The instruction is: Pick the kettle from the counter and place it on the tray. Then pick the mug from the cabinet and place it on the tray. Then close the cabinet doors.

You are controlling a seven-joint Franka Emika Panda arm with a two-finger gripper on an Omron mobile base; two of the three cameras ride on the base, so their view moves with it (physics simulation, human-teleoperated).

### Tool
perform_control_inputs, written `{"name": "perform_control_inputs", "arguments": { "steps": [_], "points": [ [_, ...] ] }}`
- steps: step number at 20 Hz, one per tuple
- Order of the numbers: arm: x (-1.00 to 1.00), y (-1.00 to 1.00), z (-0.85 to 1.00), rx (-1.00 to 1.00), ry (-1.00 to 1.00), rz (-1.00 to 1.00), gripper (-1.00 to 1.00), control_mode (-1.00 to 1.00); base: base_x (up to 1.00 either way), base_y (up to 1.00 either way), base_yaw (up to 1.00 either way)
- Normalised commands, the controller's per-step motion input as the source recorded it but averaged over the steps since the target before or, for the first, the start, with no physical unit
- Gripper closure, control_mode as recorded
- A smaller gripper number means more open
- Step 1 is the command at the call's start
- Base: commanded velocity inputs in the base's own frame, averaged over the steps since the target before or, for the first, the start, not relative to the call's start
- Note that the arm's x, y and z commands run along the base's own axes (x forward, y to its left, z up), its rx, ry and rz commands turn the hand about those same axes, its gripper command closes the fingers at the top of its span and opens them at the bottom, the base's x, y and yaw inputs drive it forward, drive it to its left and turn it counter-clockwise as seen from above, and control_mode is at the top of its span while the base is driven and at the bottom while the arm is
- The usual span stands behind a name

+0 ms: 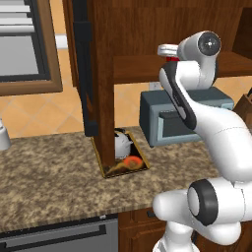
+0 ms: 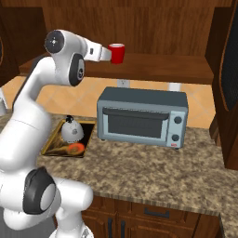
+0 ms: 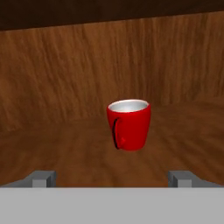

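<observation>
Up at the cabinet shelf, your gripper sits w/ jaws spread fully wide and nothing between them. Both fingertips poke up at the bottom of the hand view, one each side, well clear of the mug.

Mug stands upright on the shelf, ahead and nearer the right tip, pale inside showing, dark-edged handle facing you slightly left of centre. From the right base view it's the red mug at the hand's nose, near but not touching as far as you can tell.

Handling, my read: small rigid cup, prob. light, glossy so could slip or skid back on the wood if you nudge it before closing. Take it across the body, mid-height, pads on the plain sides and clear of the handle. Push fwd until the walls sit between the tips, then close.

Below, the kettle already sits on the tray on the granite counter, beside the toaster oven. Cabinet door stands open, so mug and doors are what's left.
</observation>
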Motion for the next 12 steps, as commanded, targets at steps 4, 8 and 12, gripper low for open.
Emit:
{"name": "perform_control_inputs", "arguments": {
  "steps": [4,8,12],
  "points": [
    [0.33,-0.04,0.00,0.00,0.00,0.00,-1.00,-1.00,0.00,0.00,0.00],
    [0.33,-0.02,0.00,0.00,0.00,0.00,-1.00,-1.00,0.00,0.00,0.00],
    [0.28,-0.02,0.00,0.00,0.00,0.00,-1.00,-1.00,0.00,0.00,0.00]
  ]
}}
